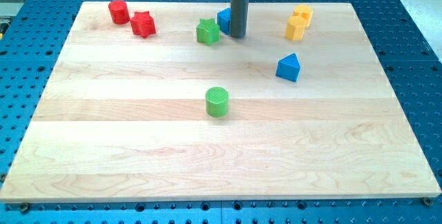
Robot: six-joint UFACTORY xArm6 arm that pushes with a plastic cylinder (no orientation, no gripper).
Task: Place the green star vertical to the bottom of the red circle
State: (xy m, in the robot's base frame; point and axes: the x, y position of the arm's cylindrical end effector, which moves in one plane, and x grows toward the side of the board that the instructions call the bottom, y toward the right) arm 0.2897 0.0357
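Note:
The green star (207, 31) lies near the view's top centre of the wooden board (138, 155). The red circle (119, 11) is a red cylinder at the top left, with a red star (143, 24) just right of it. My tip (238, 35) is the lower end of the dark rod, standing just right of the green star with a small gap. A blue block (224, 20) sits right behind the rod, partly hidden by it.
A green cylinder (217, 102) stands mid-board. A blue triangle (289, 67) lies right of centre. Two yellow blocks (298, 22) sit together at the top right. The board rests on a blue perforated table (414, 58).

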